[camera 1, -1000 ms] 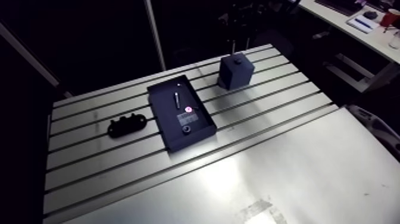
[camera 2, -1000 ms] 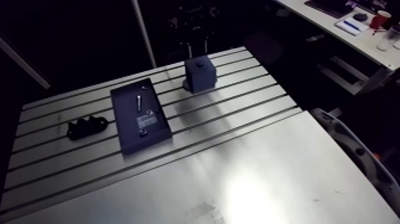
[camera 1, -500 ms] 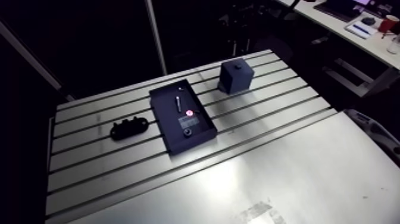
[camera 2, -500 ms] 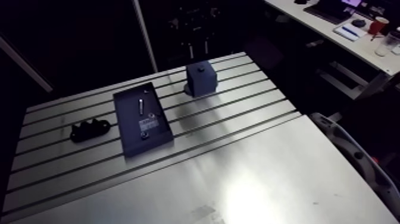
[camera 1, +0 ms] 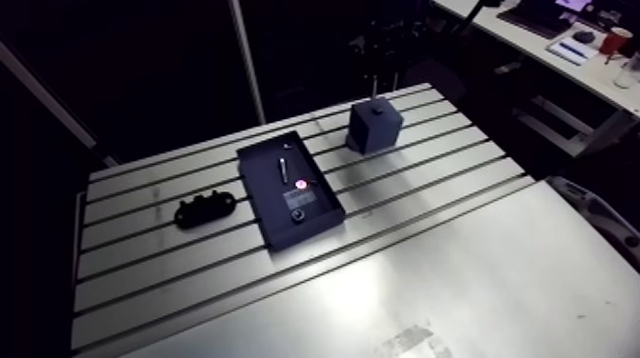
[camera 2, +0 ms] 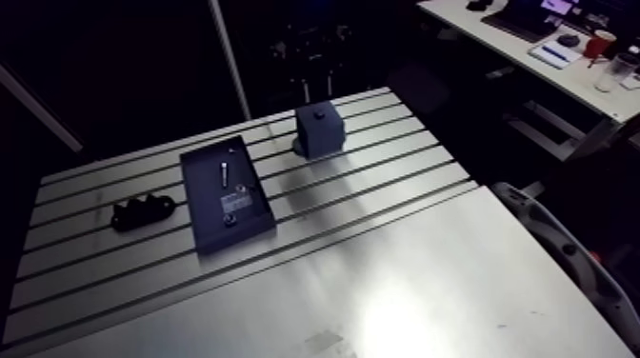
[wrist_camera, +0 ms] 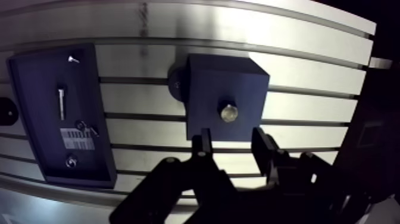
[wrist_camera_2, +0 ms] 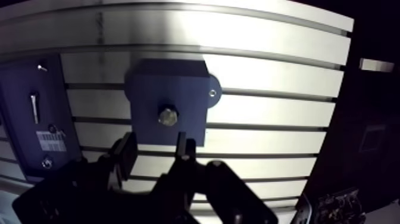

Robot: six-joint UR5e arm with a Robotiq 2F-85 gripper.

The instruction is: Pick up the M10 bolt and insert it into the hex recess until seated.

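The slotted aluminium table (camera 1: pixel 457 276) fills the centre and lower part of the arm view. A black rectangular tray (camera 1: pixel 270 205) lies left of centre, its long side across the slots. It contains, from far end to near end:
- a slim metal pin (camera 1: pixel 283 168)
- a small metal part (camera 1: pixel 301 185)
- a white label (camera 1: pixel 302 198)
- a small round part (camera 1: pixel 298 215)

A black lobed bracket (camera 1: pixel 204 208) lies left of the tray, apart from it.

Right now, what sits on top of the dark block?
On the dark block, at the middle of its top face, stands a metal bolt head. Its shank and any recess below are covered.
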